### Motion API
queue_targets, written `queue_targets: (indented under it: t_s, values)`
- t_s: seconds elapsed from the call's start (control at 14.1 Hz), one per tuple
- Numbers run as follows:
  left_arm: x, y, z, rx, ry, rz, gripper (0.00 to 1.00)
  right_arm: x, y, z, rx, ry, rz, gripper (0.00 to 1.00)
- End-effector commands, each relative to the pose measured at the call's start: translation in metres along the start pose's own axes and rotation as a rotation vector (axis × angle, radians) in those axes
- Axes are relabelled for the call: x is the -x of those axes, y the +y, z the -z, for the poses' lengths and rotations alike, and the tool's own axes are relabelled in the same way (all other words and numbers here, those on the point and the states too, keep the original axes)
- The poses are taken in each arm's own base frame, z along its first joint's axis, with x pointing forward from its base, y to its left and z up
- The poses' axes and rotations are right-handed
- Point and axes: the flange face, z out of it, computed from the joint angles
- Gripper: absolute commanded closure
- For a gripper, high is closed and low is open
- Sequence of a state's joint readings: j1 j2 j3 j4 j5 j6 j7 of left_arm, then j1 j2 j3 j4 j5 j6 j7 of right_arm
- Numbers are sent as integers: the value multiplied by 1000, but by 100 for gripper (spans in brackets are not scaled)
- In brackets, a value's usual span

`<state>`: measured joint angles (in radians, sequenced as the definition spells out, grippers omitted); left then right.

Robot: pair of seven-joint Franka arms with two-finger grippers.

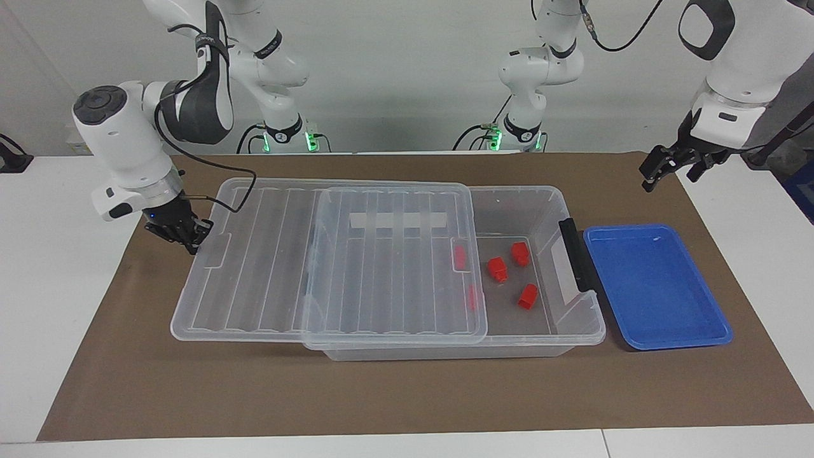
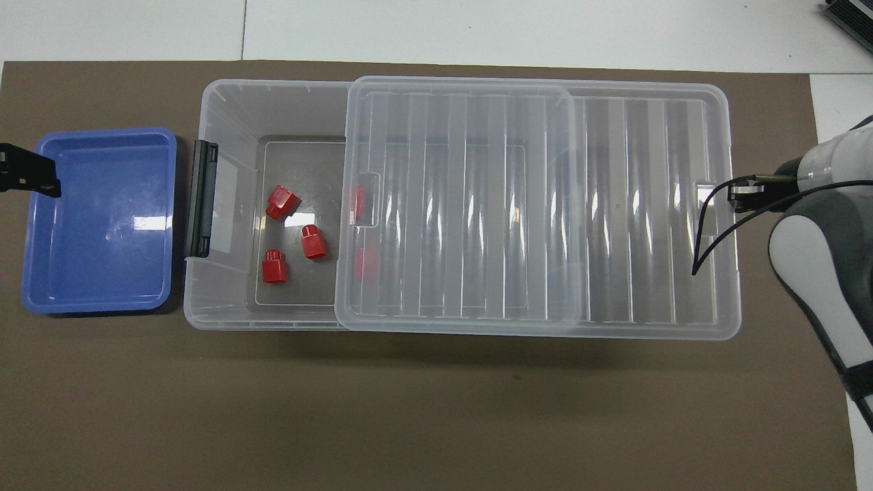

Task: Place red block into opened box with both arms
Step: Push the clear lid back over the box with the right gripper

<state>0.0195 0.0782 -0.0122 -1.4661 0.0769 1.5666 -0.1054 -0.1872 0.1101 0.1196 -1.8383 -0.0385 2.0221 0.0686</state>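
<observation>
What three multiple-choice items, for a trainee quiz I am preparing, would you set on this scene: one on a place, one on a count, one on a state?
1. Where do the red blocks lie? A on the mat; B in the blue tray; C in the box.
2. How many red blocks lie clear of the lid? A one; B three; C six.
3. How does the lid sit? A shut over the whole box; B slid partway toward the right arm's end; C flat on the mat beside the box.

Key: 1 C, every red block shows inside the box walls. 2 B, three lie in the uncovered part, and two more show through the lid. 3 B, the box's end toward the left arm is uncovered.
</observation>
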Motion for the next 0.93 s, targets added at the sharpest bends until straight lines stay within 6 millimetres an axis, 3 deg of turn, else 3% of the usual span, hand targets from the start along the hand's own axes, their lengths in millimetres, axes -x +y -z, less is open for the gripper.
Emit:
queue_targets:
  t_s: [0.0,0.14,0.28,0.43,0.64,0.85]
  values:
    - [10,-17,-6,11,-9,16,0,2,-16,-3,-23,2,37,100]
    - [10,-19,-7,10,-12,20,0,3,-34,-2,-26,7,64,100]
    - [11,-9,-6,11,-9,7,0,5,-54,-1,-29,8,93,100]
    - [11,-19,-2,15,-9,17,0,8,-75,-2,-32,6,129,100]
    - [19,-15,8,76,-16,20,0,14,-107,-6,-37,-3,182,100]
    - [11,-3,2,95,-40,7,0,21,-135,-5,-42,0,228,100]
